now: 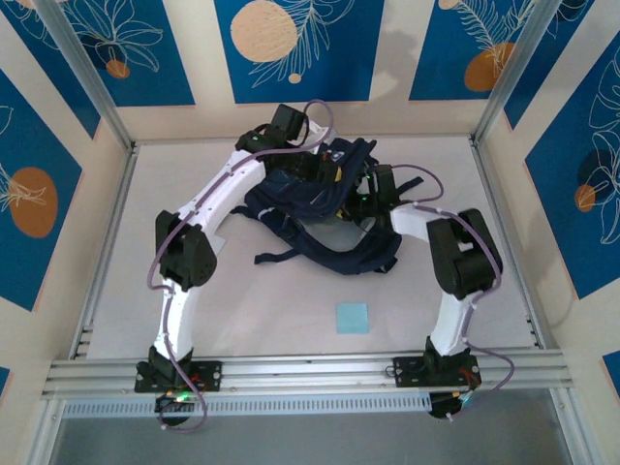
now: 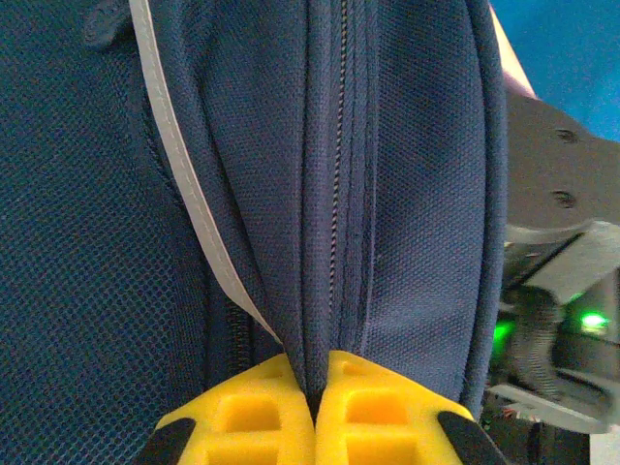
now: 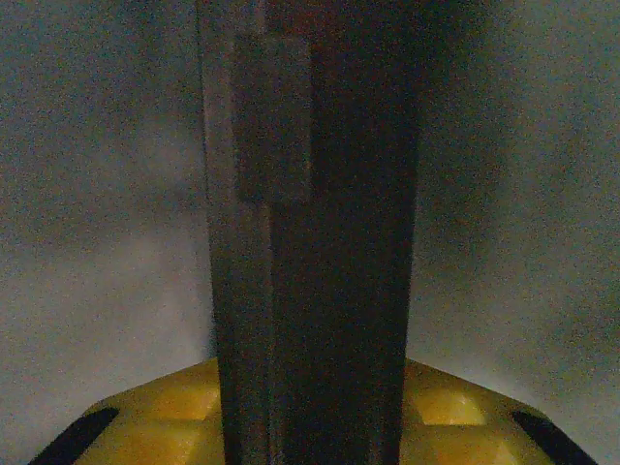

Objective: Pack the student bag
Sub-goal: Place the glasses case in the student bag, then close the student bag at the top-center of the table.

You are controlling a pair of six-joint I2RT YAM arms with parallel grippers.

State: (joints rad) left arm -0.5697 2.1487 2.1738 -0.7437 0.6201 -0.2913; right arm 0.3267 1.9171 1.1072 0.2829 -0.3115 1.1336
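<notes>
The student bag (image 1: 320, 208), dark navy with black straps, lies crumpled at the back middle of the table. My left gripper (image 2: 317, 387) is shut on a fold of the bag's navy fabric (image 2: 407, 194), right beside a closed zipper line (image 2: 339, 165) and a light grey stripe (image 2: 184, 184). From above, the left arm (image 1: 232, 179) arches over the bag's far left side. The right arm (image 1: 426, 228) reaches into the bag from the right. In the dim right wrist view my right gripper (image 3: 310, 397) is shut on a dark flat upright object (image 3: 320, 242), with its yellow fingers (image 3: 165, 426) on either side.
A small light blue square (image 1: 352, 318) lies on the white table in front of the bag. Black straps (image 1: 291, 257) trail toward the near side. Metal frame rails (image 1: 310, 373) run along the near edge, and patterned walls enclose the table.
</notes>
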